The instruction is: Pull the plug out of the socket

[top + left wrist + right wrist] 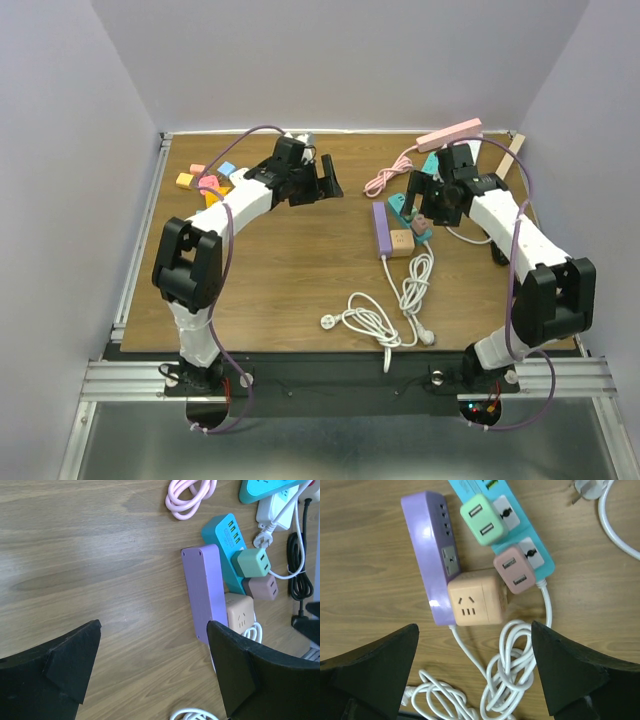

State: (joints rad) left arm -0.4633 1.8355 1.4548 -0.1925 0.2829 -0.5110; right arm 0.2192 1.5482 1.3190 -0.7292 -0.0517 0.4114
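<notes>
A purple power strip [427, 555] lies on the wooden table with a tan cube plug [475, 602] seated at its near end. Beside it, a teal strip [540, 555] carries a green plug [482, 520] and a mauve plug [516, 572]. My right gripper [475, 665] is open and hovers above the tan cube and the coiled white cable [520, 675], touching nothing. In the top view it [418, 203] is over the strips. My left gripper [152, 665] is open and empty above bare wood, left of the purple strip [205, 592]; in the top view it [328, 178] is at the back centre.
A pink strip [450, 133] and a coiled pink cable [383, 180] lie at the back. Coloured blocks [205, 180] sit at the back left, behind the left arm. White cables [375, 320] trail toward the front edge. A loose white plug [262, 540] lies by the teal strip.
</notes>
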